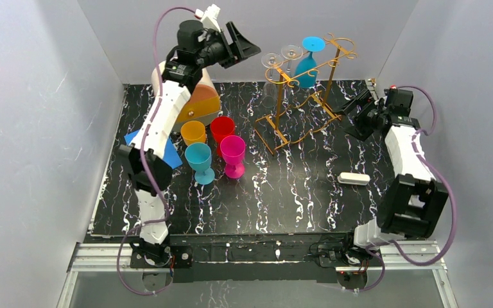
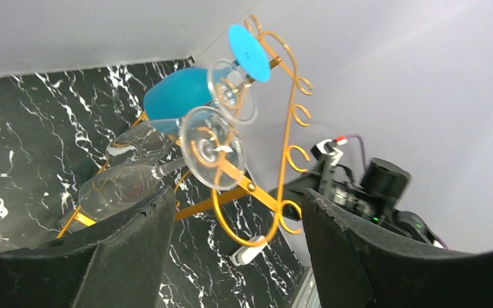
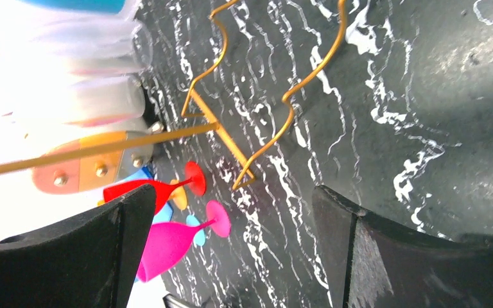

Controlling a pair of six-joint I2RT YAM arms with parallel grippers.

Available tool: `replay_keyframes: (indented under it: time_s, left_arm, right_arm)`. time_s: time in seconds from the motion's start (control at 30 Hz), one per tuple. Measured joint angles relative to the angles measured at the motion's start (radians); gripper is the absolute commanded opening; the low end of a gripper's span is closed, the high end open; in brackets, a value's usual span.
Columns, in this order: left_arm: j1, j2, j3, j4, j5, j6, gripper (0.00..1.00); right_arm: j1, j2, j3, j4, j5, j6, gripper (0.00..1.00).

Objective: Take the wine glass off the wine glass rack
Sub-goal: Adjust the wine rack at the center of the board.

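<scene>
The tabletop is black with white marble veins. Near its far edge, the golden-orange rack carries a blue glass and two clear glasses. Toward the left edge stand an orange cup, a red cup, a pink cup and a teal cup.

Top view, left-ctr: 4 plastic goblets upright, close cluster. Orange goblet + red goblet in upper row, teal goblet + magenta goblet in lower row. Blue sheet flat at left, partly hidden. Tan/orange round obj just above goblets. White oblong obj right of ctr, alone. All on black marbled tabletop.
</scene>
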State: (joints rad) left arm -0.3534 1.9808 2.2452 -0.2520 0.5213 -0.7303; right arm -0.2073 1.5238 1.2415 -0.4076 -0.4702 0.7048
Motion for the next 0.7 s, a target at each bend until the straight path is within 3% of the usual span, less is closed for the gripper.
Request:
replay_keyframes:
  time_s: [0.3,0.7]
  left_arm:
    - [-0.009,0.221,0.061,0.026,0.051,-0.077,0.65]
    - [-0.008,0.222,0.053,0.18,0.075,-0.192,0.57]
  right_arm:
    - [0.0,-0.241,-0.073,-0.015,-0.063,0.029,0.99]
    - [0.0,-0.376,-0.16,-0.084,-0.157,0.052,0.99]
